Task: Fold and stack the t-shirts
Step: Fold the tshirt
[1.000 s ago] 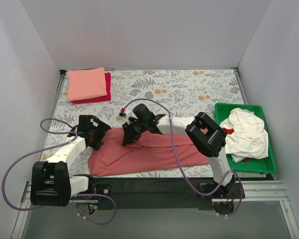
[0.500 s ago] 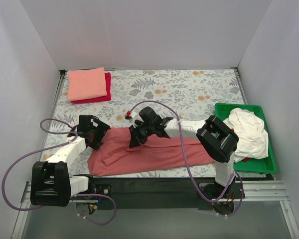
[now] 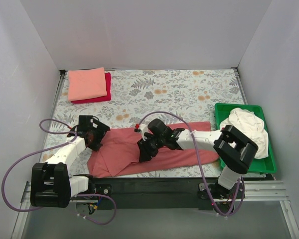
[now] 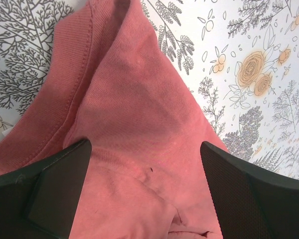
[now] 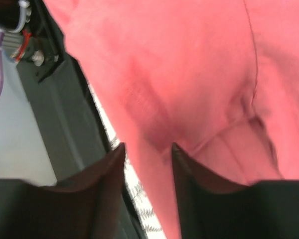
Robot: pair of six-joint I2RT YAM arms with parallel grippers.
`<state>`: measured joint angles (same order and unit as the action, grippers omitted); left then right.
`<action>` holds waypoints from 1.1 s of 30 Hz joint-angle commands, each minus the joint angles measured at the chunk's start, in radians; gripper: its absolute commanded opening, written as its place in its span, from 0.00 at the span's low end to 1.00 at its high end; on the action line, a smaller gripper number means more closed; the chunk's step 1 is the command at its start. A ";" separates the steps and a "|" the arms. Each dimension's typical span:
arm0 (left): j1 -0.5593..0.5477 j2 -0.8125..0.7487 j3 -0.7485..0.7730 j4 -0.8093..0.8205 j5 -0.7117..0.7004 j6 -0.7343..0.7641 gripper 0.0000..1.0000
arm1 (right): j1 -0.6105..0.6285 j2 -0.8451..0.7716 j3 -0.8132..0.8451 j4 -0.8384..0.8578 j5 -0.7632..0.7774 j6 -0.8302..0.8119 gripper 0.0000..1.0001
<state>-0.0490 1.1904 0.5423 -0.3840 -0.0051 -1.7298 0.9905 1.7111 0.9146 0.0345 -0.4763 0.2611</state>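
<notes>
Brick-red t-shirt (image 3: 184, 149) lay across the lower middle of the table (image 3: 189, 92), left hand (image 3: 93, 138) spread wide over its left end, right hand (image 3: 145, 149) opening near its middle, salmon-pink t-shirt (image 3: 86, 83) sat folded on crimson t-shirt (image 3: 107, 89) at upper left, cream-white t-shirt (image 3: 246, 132) heaped in green tray (image 3: 222, 109) at right.

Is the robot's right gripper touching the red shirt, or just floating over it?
Touching. In the right wrist view, the right gripper is opening on the brick-red shirt, with a gap between its fingers.

Brick-red shirt (image 3: 184, 149) crumpled along near edge; right fingers (image 3: 142, 155) on its middle.
</notes>
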 commanded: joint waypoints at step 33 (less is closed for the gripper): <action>-0.204 0.225 0.111 -0.047 0.074 0.018 0.94 | -0.524 -0.295 -0.296 -0.163 0.320 0.063 0.98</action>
<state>-0.2291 1.2846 0.6121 -0.4862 0.1154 -1.7332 0.4686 1.4361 0.6876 -0.1112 -0.1410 0.3241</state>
